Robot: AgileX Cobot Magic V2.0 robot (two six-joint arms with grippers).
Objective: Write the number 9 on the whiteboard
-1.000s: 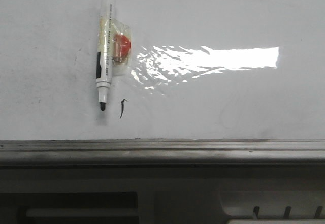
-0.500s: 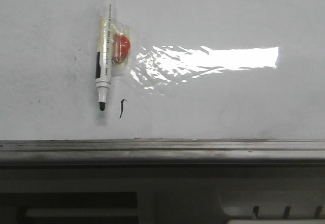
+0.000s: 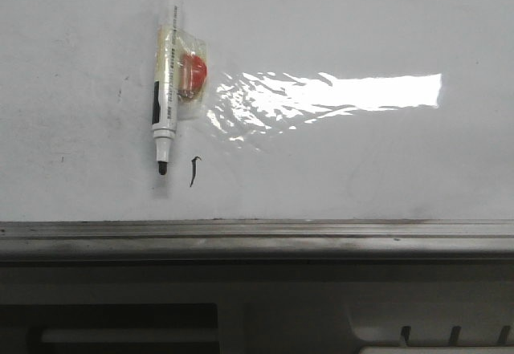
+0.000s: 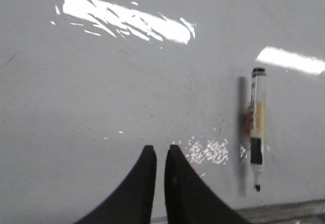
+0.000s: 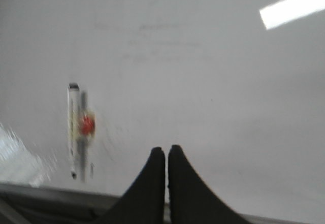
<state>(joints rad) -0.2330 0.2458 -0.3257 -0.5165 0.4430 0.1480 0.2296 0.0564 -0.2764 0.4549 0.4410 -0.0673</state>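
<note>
Your left gripper (image 4: 158, 153) and right gripper (image 5: 166, 153) are both in front of the whiteboard (image 3: 361, 33) with fingers pressed together and nothing between them, so neither is holding a pen. The marker (image 3: 166, 73) is stuck upright to the board, uncapped tip toward the metal rail (image 3: 321, 229), probably put there to be picked up. Just beside its tip only a small black mark (image 3: 193, 171) is showing, not a readable number 9.
</note>
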